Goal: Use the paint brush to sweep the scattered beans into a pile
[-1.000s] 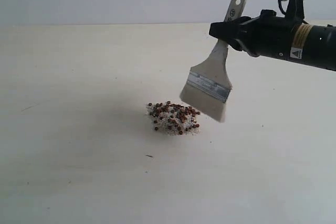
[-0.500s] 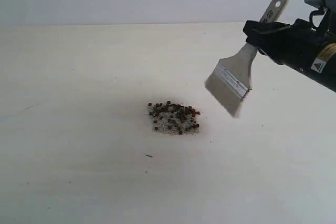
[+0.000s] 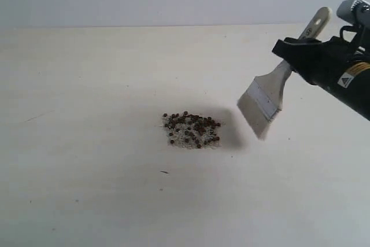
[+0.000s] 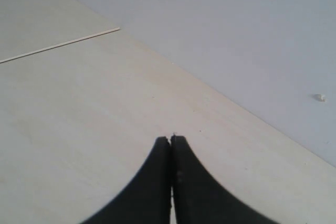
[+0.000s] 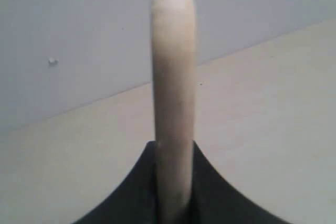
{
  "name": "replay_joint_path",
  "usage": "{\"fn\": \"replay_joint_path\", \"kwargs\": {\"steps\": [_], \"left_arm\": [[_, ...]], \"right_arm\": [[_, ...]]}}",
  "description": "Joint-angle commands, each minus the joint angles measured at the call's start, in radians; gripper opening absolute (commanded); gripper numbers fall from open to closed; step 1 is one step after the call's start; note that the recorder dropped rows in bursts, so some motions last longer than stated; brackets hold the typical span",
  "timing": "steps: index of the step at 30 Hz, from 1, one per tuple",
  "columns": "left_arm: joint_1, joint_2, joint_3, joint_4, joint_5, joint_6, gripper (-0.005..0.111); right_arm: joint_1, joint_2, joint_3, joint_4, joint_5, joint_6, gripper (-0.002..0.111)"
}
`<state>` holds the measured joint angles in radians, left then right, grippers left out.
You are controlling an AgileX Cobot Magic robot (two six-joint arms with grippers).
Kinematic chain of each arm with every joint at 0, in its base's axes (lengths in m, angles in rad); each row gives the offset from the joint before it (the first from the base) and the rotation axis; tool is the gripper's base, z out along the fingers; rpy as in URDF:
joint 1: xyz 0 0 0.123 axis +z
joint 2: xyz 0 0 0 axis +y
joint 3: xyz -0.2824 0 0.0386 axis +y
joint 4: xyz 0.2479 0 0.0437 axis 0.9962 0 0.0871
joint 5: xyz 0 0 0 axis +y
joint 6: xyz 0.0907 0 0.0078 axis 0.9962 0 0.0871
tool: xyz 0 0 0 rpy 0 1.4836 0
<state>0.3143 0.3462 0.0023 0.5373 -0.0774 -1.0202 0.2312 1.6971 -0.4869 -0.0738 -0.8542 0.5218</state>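
Well, the paint brush (image 3: 263, 99) hangs in the air off to the right of the pile (image 3: 192, 130), tilted with its off-white bristles pointing down towards the worktop (image 3: 87, 114) and not touching it. The right gripper (image 3: 291, 52) has its black fingers (image 5: 131, 195) pinching the pale wooden handle, so the middle of the handle is hidden and only its rounded end pokes out above. The right arm is cut off at the picture's edge. From the right wrist the brush (image 5: 173, 77) shows edge-on and blurred, its head out of sight. The beans (image 3: 199, 124) sit heaped together on whitish grains, well clear of the bristles, with a soft shadow just beside them. The left gripper (image 4: 171, 145) does not appear in the exterior view; at its own wrist the fingers are pressed together with nothing between them, over bare worktop near a pale wall (image 4: 236, 24).
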Motion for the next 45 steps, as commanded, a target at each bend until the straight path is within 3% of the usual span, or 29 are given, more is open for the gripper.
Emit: {"fn": "replay_joint_path", "kwargs": {"steps": [1,6,12,26,35,45], "left_arm": [[0.001,-0.008,-0.002,-0.002,-0.002,0.000,0.000],[0.001,-0.008,-0.002,-0.002,-0.002,0.000,0.000],[0.001,-0.008,-0.002,-0.002,-0.002,0.000,0.000],[0.001,-0.008,-0.002,-0.002,-0.002,0.000,0.000],[0.001,-0.008,-0.002,-0.002,-0.002,0.000,0.000],[0.001,-0.008,-0.002,-0.002,-0.002,0.000,0.000]], "right_arm": [[0.127,-0.008,0.002,0.224,-0.020,-0.219,0.000],[0.231,-0.008,0.002,0.454,-0.070,-0.399,0.000],[0.293,-0.006,0.002,0.481,-0.107,-0.398,0.000],[0.293,0.108,0.002,0.480,-0.059,-0.297,0.000],[0.293,0.133,-0.021,0.322,-0.053,-0.176,0.000],[0.293,0.109,-0.020,0.389,-0.060,-0.316,0.000]]}}
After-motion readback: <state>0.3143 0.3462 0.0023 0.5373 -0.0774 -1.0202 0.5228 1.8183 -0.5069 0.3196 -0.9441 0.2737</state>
